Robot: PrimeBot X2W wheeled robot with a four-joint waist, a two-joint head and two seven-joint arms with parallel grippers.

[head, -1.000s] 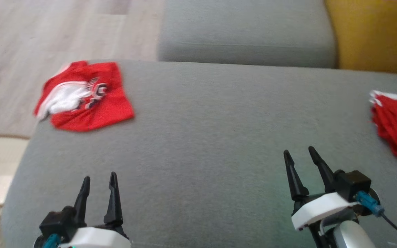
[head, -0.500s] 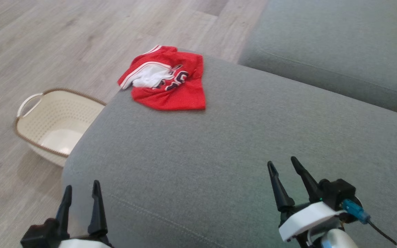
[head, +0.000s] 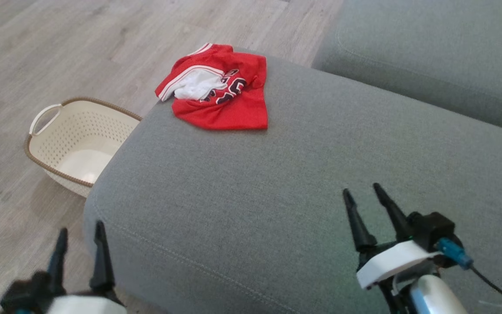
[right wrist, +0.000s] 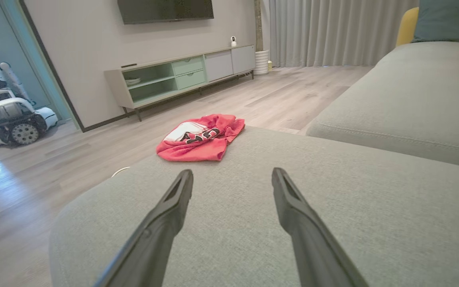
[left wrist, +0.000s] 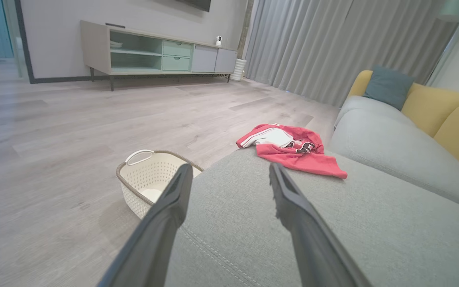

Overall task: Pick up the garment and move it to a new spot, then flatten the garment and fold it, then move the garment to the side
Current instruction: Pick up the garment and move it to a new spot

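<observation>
A crumpled red garment (head: 218, 93) with white trim and dark lettering lies at the far left corner of the grey sofa cushion (head: 303, 174). The left wrist view shows the garment (left wrist: 293, 149) ahead past the fingers, and the right wrist view shows the garment (right wrist: 199, 137) ahead to the left. My left gripper (head: 81, 233) hangs open at the lower left, beyond the cushion's near left corner, over the floor. My right gripper (head: 362, 194) stands open above the cushion at the lower right. Both are empty and far from the garment.
A cream perforated laundry basket (head: 74, 139) stands on the wooden floor left of the cushion. A second grey cushion (head: 429, 56) lies at the upper right. In the wrist views, a TV cabinet (left wrist: 153, 54) lines the wall and another robot (right wrist: 10, 107) is parked by a doorway.
The head camera has swung left, bringing the basket and floor into view and putting a red cloth at the far right out of frame. Both grippers stay open.
</observation>
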